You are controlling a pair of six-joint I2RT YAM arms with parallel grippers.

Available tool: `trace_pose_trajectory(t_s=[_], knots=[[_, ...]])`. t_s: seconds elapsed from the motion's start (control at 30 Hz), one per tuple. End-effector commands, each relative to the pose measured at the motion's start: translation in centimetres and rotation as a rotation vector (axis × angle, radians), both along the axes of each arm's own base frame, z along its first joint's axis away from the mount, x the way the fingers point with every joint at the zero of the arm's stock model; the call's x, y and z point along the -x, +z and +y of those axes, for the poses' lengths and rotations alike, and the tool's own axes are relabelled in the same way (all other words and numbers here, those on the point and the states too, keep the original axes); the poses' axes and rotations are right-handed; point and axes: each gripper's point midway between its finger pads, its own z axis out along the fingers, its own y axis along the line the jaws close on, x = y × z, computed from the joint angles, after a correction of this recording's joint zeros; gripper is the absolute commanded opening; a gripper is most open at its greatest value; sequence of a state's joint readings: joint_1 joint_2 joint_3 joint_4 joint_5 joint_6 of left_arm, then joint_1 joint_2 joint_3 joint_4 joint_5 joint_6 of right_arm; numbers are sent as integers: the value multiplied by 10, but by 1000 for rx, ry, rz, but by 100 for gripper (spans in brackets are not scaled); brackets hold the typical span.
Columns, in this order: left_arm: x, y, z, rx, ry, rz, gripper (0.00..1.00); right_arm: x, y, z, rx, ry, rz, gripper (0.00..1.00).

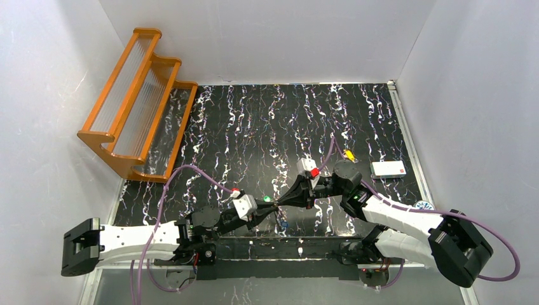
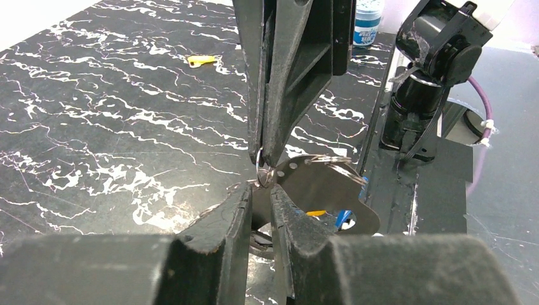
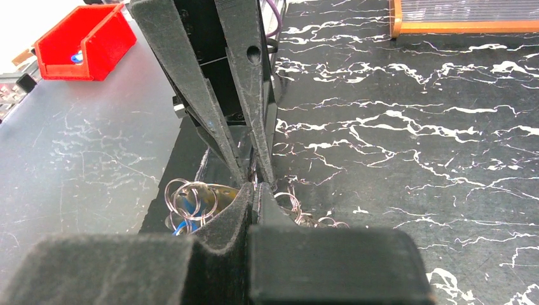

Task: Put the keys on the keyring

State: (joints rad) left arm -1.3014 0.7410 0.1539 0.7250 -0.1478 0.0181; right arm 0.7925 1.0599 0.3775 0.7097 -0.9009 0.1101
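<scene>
Top external view: threading under way, far from finished

Shows both arms meeting well to the right of, and nearer the bases than, the orange wooden stepped rack with clear ribbed panels [image 1: 136, 105], over the black marble-patterned mat [image 1: 254, 127]. Finds the keyring, a flat grey-silver oval metal fob carrying thin wire split rings [image 2: 324, 184], held there between the two grippers, apparently clear of the mat. Reads the right gripper [image 2: 266, 159] as fully closed, its black wedge fingertips pinching a thin ring at the fob's narrow end. Reads the left gripper [image 2: 259, 190] as narrow, with a slim slit between rough matte pads [image 2: 235, 216] flanking the fob's edge; cannot tell whether those pads actually bite.

Judges the task far from done, with the small yellow plastic-headed key [image 1: 349, 154] lying loose on the mat, far right of the rack and well apart from the keyring. Spots a blue plastic key head [image 2: 343, 218] just beneath the fob, close among glinting wire loops; cannot tell whether threaded or merely beside. Picks out no green key with certainty. Leaves at least the yellow key to fetch and work onto a ring.

Notes the fob as a thin, smooth plate with a dull sheen, the rings as fine and springy-looking, and the key heads as hard and tiny.
</scene>
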Motion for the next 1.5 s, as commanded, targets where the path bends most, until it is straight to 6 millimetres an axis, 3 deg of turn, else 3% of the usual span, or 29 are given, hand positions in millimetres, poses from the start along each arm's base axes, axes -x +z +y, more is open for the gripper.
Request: trace_pose_trajectory(t_s=[0.0,0.2,0.6,0.77,1.03,1.23,1.47], knots=[[-2,26,-4,79,7,-17,17,2,16,3,-55,28,-44,1],[-4,28,-4,86,18,-19,20,3,18,4,-58,30,-46,1],[-13,22,-2,69,69,-13,8,4,20,4,-58,39,-43,1],[-17,25,0,81,98,-7,15,5,19,3,-54,42,-40,1],[-18,25,-1,84,99,-8,12,6,18,4,-52,47,-37,1],[-17,29,-2,97,98,-10,22,6,17,4,-50,51,-36,1],[-13,28,-6,92,65,-14,22,6,17,4,-50,49,-39,1]])
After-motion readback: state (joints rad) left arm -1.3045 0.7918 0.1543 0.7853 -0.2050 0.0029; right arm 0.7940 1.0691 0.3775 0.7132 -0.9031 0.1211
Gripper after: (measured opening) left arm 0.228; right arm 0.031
